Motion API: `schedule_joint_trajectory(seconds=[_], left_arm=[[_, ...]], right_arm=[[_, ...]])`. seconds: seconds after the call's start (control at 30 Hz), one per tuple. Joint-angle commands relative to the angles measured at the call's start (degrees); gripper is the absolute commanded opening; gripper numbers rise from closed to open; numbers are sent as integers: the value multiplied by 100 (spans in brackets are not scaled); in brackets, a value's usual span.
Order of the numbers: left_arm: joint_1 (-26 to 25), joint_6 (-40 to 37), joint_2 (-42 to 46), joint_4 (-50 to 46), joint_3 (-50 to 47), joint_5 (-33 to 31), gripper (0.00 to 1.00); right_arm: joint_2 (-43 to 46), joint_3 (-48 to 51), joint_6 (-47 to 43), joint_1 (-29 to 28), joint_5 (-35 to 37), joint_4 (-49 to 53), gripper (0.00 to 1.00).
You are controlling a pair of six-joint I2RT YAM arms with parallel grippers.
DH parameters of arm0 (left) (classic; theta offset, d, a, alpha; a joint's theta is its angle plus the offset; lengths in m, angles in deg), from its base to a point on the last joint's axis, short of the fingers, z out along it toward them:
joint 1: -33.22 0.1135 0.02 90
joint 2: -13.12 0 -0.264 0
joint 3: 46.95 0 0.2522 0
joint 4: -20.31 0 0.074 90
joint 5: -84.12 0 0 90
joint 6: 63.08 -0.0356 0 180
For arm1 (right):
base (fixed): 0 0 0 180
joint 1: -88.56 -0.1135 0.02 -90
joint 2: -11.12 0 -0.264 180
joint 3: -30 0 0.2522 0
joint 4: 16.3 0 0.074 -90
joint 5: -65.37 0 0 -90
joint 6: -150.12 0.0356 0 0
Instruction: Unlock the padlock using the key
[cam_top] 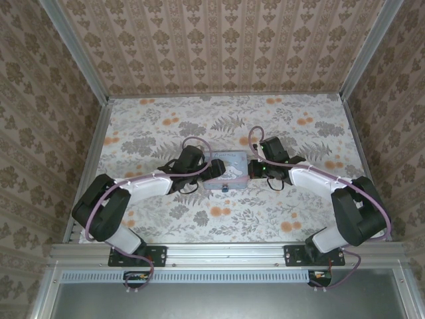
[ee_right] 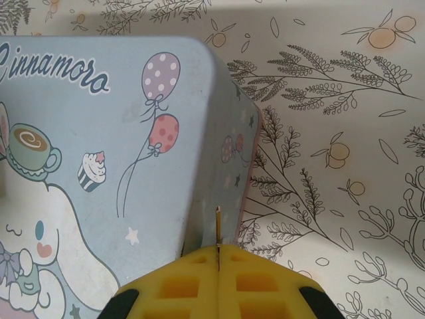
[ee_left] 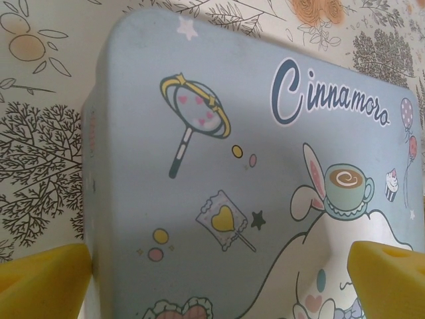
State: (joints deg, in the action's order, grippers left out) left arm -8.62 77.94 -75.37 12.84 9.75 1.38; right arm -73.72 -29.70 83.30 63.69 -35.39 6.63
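Right gripper (ee_right: 218, 251) was shut on the key (ee_right: 218, 229): yellow pads pressed together, with a thin gold blade poking out from the seam. The key's long axis ran straight out along the gripper's own line. Its tip sat just beside the right end wall of the Cinnamoroll tin (ee_right: 99, 166), near the corner; I couldn't tell whether it touched.

Left gripper (ee_left: 216, 282) was spread wide. One yellow fingertip (ee_left: 40, 282) sat off the tin's left edge and the other was over the lid, so it straddled that end without clamping anything.

The padlock (cam_top: 226, 189) showed in the top view as a small dark speck at the middle of the tin's near long side. It was too small to read the keyhole or the shackle direction.

Key relation: from the key tip the padlock lay round the corner, leftward along the tin and toward the arm bases. The blade pointed at the tin's end, not at the lock, so by my judgement the right arm would need to swing near-side and re-aim. Both grippers looked about equally close to the lock, at opposite ends of the tin. The right one had the key.

Counts:
- 1 padlock
- 1 key
- 1 tin
- 2 grippers

All of it sat on the floral table (cam_top: 279, 219).
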Motion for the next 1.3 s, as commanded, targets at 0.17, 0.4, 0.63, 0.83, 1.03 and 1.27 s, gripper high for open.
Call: schedule_joint_trajectory(seconds=[0.17, 0.4, 0.63, 0.83, 1.03, 1.27], left_arm=[[718, -141, 633, -459, -98, 150, 100], [950, -921, 1509, -1133, 311, -79, 100], [881, -927, 1683, -1000, 654, -298, 100], [950, 149, 1424, -579, 836, 353, 100], [928, 1353, 1140, 455, 697, 974, 100], [755, 2583, 905, 1214, 598, 1128, 100]], right_arm=[[783, 35, 10, 480, -98, 243, 0], [1383, -176, 88, 667, -873, 445, 0], [1365, -132, 1281, 658, -1888, -851, 0], [1027, 27, 2207, 499, -2154, -2029, 0], [644, 230, 2899, 266, -2100, -3168, 0], [250, 347, 3560, 55, -1980, -4246, 0]])
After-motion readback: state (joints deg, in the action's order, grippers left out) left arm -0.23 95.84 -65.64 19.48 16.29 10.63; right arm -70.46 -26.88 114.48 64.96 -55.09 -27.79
